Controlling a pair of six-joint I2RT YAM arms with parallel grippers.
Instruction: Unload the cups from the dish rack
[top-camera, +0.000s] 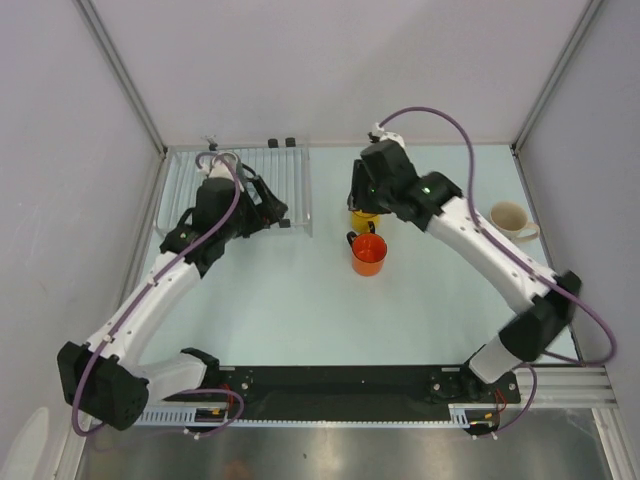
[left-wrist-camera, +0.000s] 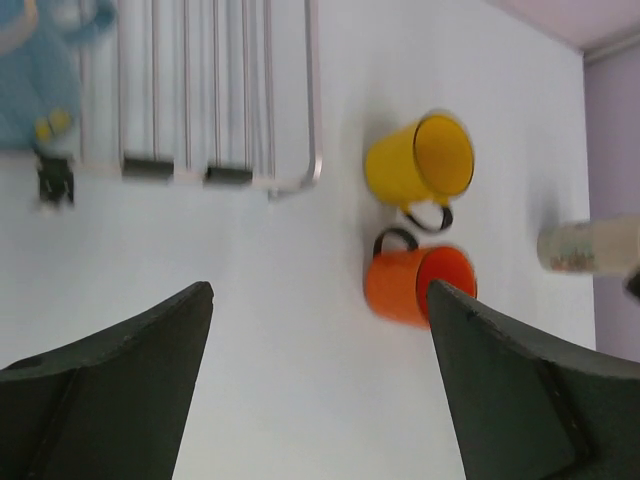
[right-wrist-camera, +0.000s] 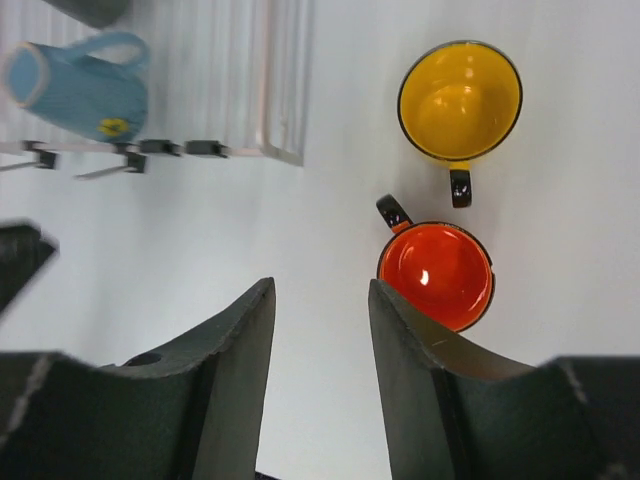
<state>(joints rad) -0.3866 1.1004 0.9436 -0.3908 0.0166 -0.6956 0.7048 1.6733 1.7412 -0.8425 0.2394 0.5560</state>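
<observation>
The clear dish rack (top-camera: 270, 180) stands at the back left. A light blue cup (right-wrist-camera: 75, 85) lies on its bars, also in the left wrist view (left-wrist-camera: 30, 90). The yellow cup (top-camera: 363, 221) and the orange cup (top-camera: 369, 254) stand upright on the table, right of the rack. Further right is the cream cup (top-camera: 512, 220). My left gripper (left-wrist-camera: 320, 290) hovers open at the rack's near right corner (top-camera: 272, 205), holding nothing. My right gripper (right-wrist-camera: 320, 285) is open and empty. It hangs just above the yellow cup (right-wrist-camera: 460, 100) and left of the orange one (right-wrist-camera: 437, 275).
Walls close in the table at the back and on both sides. The arms' base rail (top-camera: 340, 385) runs along the near edge. Black clips (left-wrist-camera: 185, 170) line the rack's near side.
</observation>
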